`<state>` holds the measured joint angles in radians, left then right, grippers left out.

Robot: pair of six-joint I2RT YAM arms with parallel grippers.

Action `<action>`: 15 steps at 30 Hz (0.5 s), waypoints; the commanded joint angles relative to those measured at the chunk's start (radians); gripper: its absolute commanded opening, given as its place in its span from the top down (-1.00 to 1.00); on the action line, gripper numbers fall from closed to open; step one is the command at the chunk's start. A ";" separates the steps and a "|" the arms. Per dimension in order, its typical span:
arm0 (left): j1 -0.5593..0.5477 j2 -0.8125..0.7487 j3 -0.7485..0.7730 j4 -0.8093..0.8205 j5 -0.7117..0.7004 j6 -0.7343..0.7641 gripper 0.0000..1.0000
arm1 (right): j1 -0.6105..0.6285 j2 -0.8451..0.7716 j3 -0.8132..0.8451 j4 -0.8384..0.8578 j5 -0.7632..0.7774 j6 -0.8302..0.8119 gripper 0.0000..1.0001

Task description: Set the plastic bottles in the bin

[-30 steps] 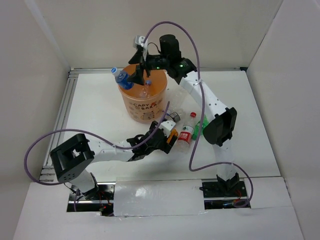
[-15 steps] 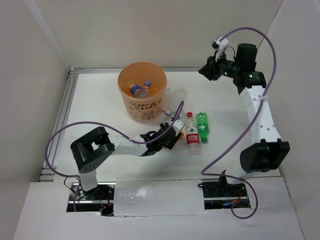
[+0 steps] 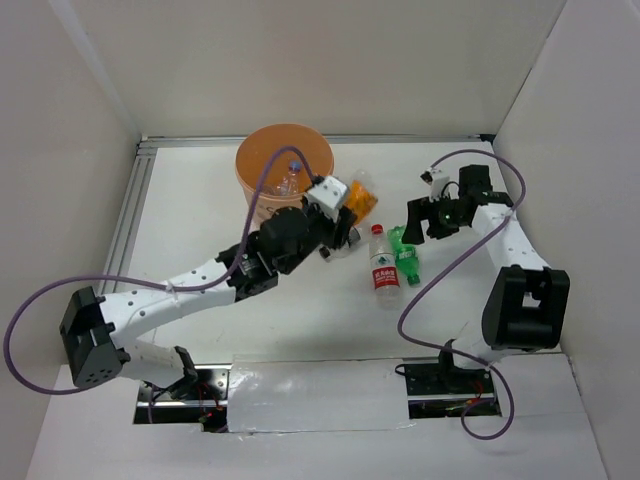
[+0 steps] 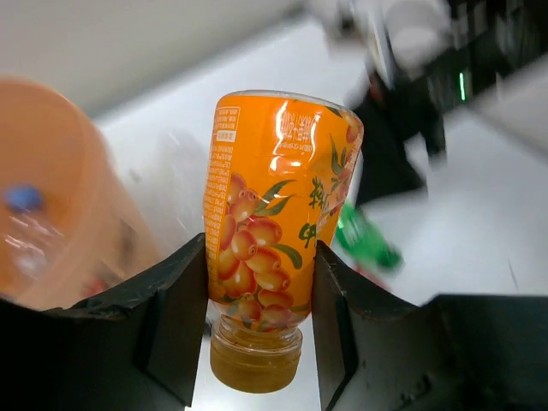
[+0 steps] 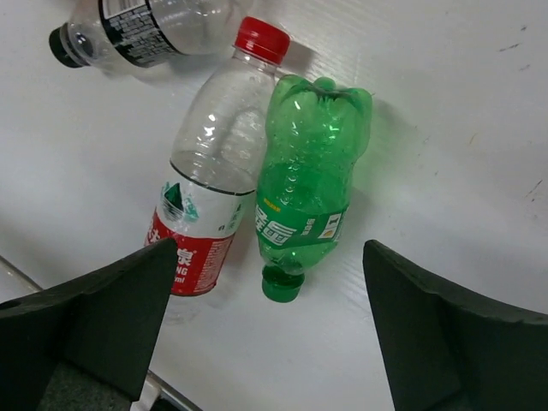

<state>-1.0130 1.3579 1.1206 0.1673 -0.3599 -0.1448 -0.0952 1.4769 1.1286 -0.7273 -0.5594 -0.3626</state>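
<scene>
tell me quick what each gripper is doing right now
Left gripper: closed on the orange bottle.
Right gripper: open, empty, above the green bottle.

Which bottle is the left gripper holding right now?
The orange bottle, clamped in the left gripper; the green bottle, red-capped bottle and black-capped bottle lie on the table.

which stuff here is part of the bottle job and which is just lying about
Part of the job:
orange bin
blue-capped bottle inside it
orange bottle, clamped in the left pincer
green bottle
red-capped bottle
black-capped bottle
right pincer, open over the green one

Just lying about:
purple cables
aluminium rail
silver tape
</scene>
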 commanded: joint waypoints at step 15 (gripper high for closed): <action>0.382 0.314 0.378 -0.055 -0.406 -0.127 -0.36 | 0.080 0.218 -0.018 0.164 0.161 0.059 -1.00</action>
<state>-0.6449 1.6512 1.4059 0.1802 -0.7197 -0.2024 -0.0368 1.6844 1.1133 -0.6189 -0.4305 -0.3180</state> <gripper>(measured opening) 0.655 0.999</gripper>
